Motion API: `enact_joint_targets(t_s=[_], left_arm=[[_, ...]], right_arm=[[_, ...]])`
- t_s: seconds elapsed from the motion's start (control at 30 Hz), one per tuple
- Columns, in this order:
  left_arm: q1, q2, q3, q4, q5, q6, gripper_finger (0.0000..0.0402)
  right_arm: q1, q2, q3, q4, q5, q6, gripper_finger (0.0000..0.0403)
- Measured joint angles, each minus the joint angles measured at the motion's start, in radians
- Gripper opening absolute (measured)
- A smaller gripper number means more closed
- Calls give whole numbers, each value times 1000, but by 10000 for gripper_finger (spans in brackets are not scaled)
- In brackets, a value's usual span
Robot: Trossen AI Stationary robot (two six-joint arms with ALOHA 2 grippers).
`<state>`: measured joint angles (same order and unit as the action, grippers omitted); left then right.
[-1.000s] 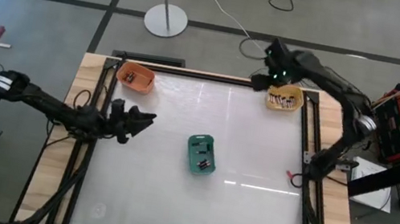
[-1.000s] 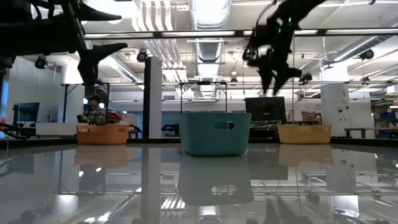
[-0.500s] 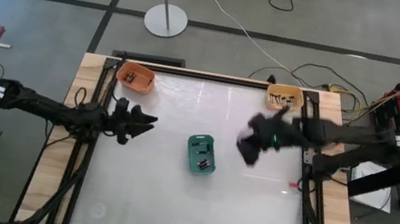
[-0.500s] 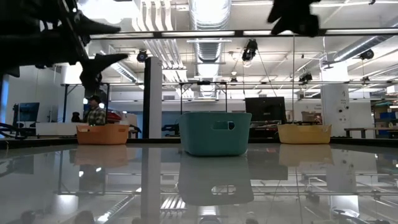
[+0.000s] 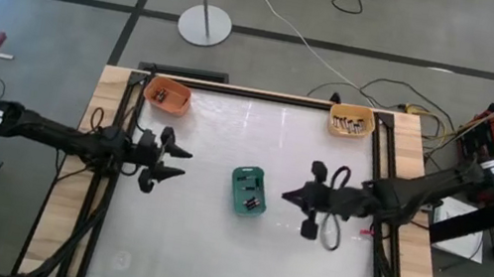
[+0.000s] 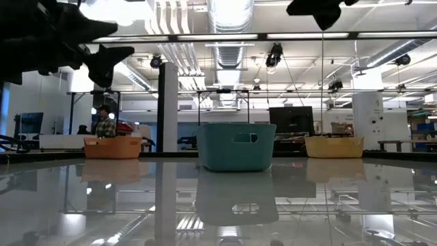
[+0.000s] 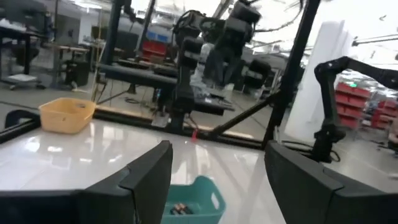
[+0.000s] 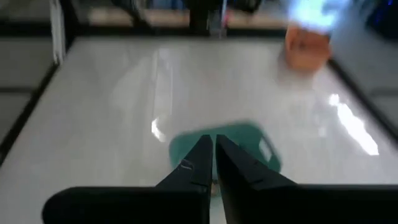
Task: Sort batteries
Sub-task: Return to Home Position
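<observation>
Table [image 5: 209, 243], glossy. Left gripper [image 5: 178, 162] hung at nine o'clock of the teal bin [image 5: 241, 176], jaws wide; right gripper [image 5: 290, 195] at three o'clock, jaws nearly touching, empty. Orange bin [image 5: 178, 90] stood at eleven, yellow bin [image 5: 337, 109] at one. Batteries [image 5: 252, 203] lay in all three: likely light, rigid, slippery; pinch mid-barrel.

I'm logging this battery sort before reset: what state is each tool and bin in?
orange bin: upright, batteries inside.
teal bin: upright, batteries inside.
yellow bin: upright, batteries inside.
left tool: open, empty, raised left of the teal bin.
right tool: shut, empty, raised right of the teal bin.
</observation>
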<state>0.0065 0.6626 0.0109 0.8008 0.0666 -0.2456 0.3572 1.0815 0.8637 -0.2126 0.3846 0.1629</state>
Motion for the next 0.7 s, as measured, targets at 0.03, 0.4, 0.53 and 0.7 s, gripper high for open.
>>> enact_joint_targets(t_s=[0.03,0.4,0.53,0.7], left_arm=[[0,-12,0,-21,-1,1,233],[2,-93,0,-118,-12,54,233],[2,-96,0,-143,-48,18,233],[2,-97,0,-155,-61,58,233]], right_arm=[[-5,-35,-39,51,-4,-25,12],[-220,-467,-399,183,-382,-189,9],[-316,-520,-427,60,-205,-286,12],[-404,-516,-460,102,-279,-362,12]])
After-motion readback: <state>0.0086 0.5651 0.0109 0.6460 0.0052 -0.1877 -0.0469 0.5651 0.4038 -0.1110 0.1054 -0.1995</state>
